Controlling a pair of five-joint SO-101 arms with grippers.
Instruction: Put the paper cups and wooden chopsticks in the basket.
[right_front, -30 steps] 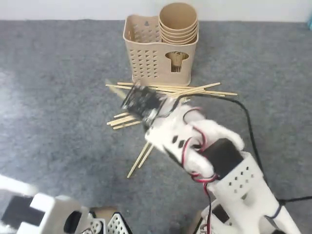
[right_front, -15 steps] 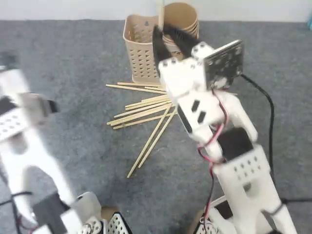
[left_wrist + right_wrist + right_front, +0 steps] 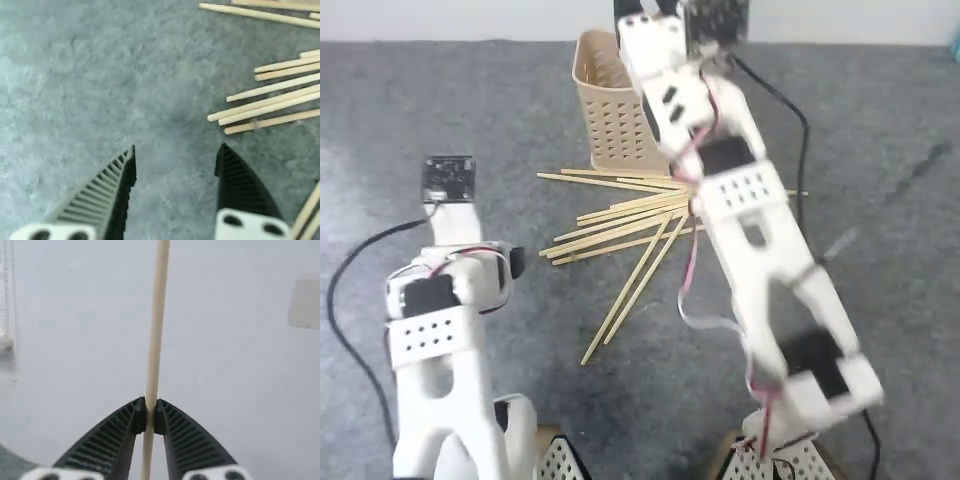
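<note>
Several wooden chopsticks [image 3: 620, 215] lie fanned out on the grey carpet in front of the beige perforated basket [image 3: 610, 120]. My right arm [image 3: 740, 190] stretches up over the basket, covering its right half. In the right wrist view, my right gripper [image 3: 150, 412] is shut on one chopstick [image 3: 156, 315], which stands straight up between the fingers against a pale wall. My left gripper [image 3: 177, 147] is open and points down at bare carpet, with the ends of the chopsticks [image 3: 270, 100] just beside it. The left arm [image 3: 445, 290] stands at the left of the pile.
Grey carpet [image 3: 880, 120] covers the whole work area, with open floor to the left and right of the basket. A black cable [image 3: 800, 110] runs along the right arm, and another [image 3: 345, 290] loops at the left.
My right arm has risen from the pile with one chopstick and swung up over the basket. The left arm has come in and settled beside the pile.
</note>
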